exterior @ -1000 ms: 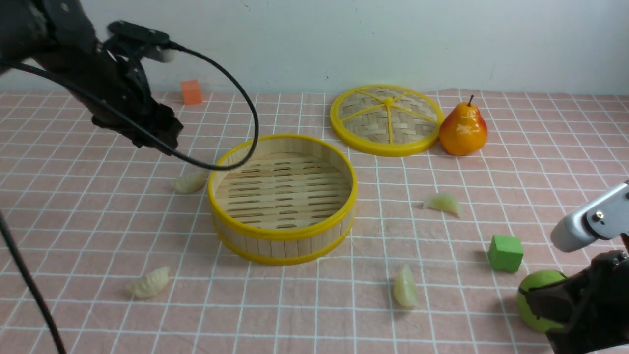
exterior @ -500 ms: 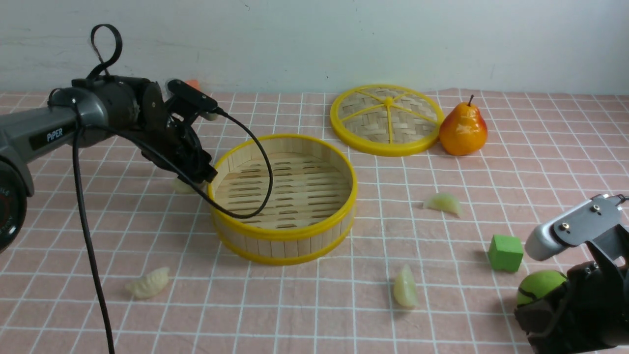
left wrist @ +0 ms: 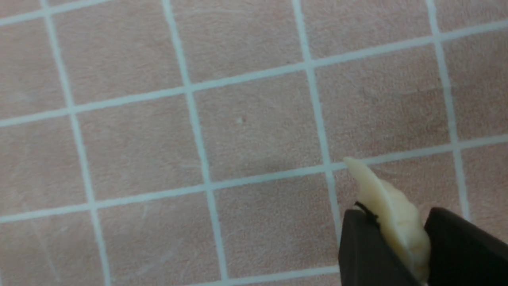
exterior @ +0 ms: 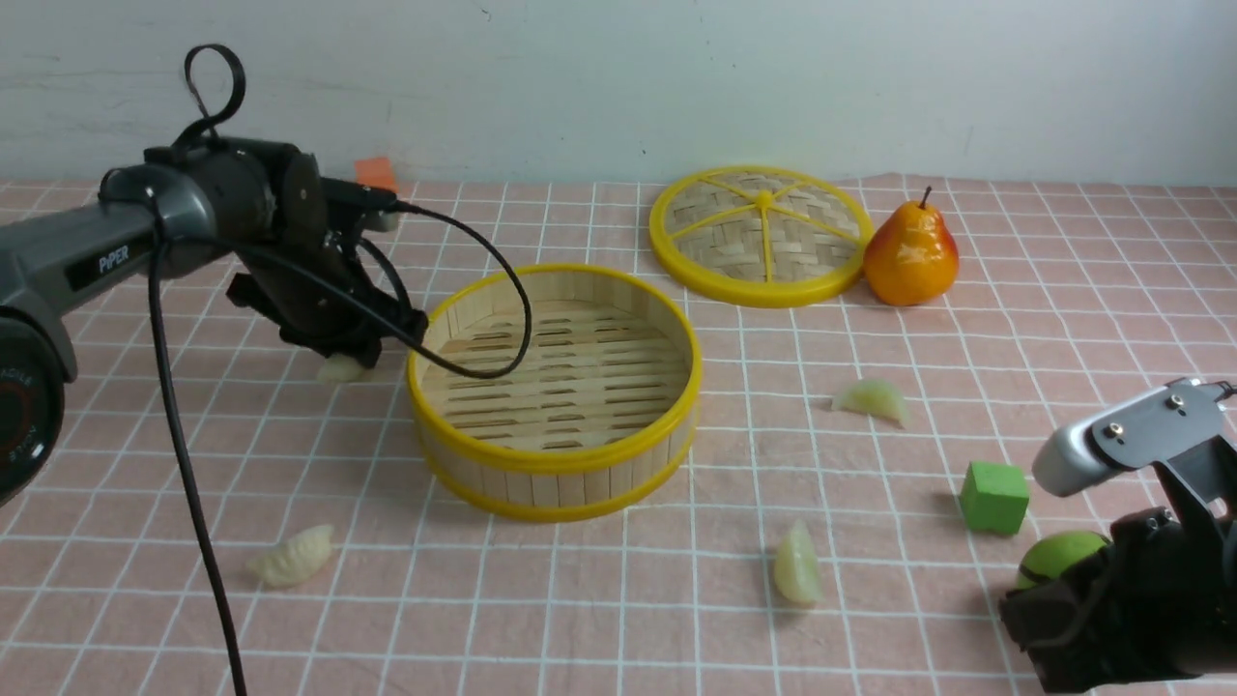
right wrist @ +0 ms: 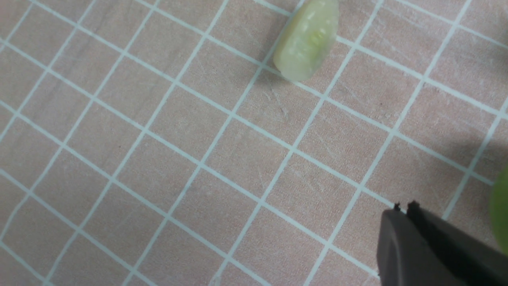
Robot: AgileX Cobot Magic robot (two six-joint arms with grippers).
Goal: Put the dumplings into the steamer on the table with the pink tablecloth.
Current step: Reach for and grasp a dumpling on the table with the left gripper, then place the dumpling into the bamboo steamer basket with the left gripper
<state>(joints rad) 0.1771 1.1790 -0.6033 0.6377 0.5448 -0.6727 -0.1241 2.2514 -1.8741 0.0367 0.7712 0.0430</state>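
Since prior frame, left gripper (exterior: 358, 343) has dropped low, centre-left of front view. It now pinches cream dumpling (left wrist: 383, 194) edgewise, presumably for lifting into steamer (exterior: 556, 469) just beside. Right gripper (right wrist: 405, 205) clenched, empty, lower right.

A plain pale wall (exterior: 792, 77) runs across the far side from left to right, marked by a few small dark specks and faint scuffs. It meets the far edge of the table (exterior: 1111, 290). The light is soft and even, and shadows are faint.
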